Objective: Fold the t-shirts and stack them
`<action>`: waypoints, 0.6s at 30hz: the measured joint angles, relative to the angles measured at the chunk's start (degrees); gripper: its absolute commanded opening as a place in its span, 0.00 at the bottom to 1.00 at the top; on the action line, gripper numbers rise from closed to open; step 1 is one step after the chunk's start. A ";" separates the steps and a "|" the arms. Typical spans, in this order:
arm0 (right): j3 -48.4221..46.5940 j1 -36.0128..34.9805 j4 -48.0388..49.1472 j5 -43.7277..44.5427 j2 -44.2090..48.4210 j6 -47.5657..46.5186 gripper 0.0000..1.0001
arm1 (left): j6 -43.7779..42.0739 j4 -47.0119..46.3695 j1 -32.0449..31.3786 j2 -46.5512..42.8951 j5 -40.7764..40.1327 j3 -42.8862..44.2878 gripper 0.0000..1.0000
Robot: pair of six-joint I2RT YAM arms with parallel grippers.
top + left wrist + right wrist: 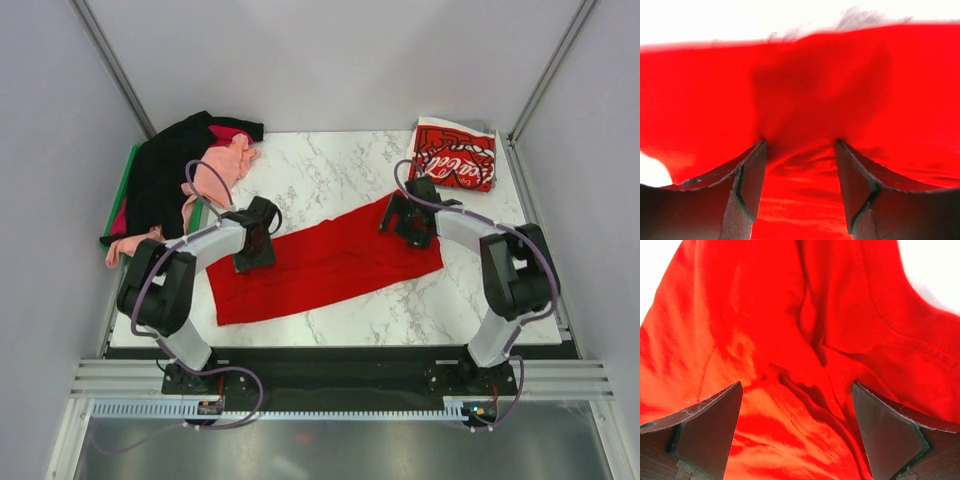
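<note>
Two grippers: both are hanging low over the plain red t-shirt (325,265), one at each end of it.
Left gripper (255,248): its jaws are standing partly apart; red cloth is lying between and under them, and nothing is looking pinched.
Right gripper (408,224): its jaws are standing wide apart and are holding nothing; wrinkled red cloth with a stitched hem is lying directly below them.
Plain red t-shirt: it is lying as a long slanted band on the marble table (320,170), stretching from under the left gripper to under the right gripper.
Handling: the cloth is looking soft, light and limp, so I am expecting it to sag and slide when lifted. I am judging that a pinch through all layers at each end, close to the hem, is giving the best hold.
Coca-Cola t-shirt (455,158): it is lying folded just beyond the right gripper, on the far side.
Writing: white Coca-Cola script is showing on that shirt, only partly readable; the plain shirt is carrying no print that I can see.
Unfolded pile: a black t-shirt (165,175), a salmon-pink t-shirt (232,160) and a magenta t-shirt (228,133) are lying heaped beyond the left gripper, on its outer side, partly over a green tray (125,180).
</note>
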State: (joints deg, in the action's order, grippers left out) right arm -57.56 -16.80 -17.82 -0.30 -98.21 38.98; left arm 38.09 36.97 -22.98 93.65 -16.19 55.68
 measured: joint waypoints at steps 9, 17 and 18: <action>-41.03 -0.63 -3.74 -7.72 -30.05 -3.61 0.98 | 0.28 -3.96 -0.48 1.03 7.65 -0.70 0.61; -75.30 -1.97 -3.37 -13.49 -52.59 -1.11 0.98 | 10.43 -11.21 -13.00 -7.45 19.82 -10.60 0.67; -77.20 -1.97 -2.03 -14.01 -54.25 -0.17 0.98 | 11.63 -11.98 -14.45 -7.23 21.53 -10.69 0.68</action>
State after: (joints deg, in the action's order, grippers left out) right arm -134.76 -18.76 -19.86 -14.31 -152.46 38.81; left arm 49.71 24.99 -37.43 86.41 5.34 44.99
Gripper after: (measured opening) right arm 0.979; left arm 0.665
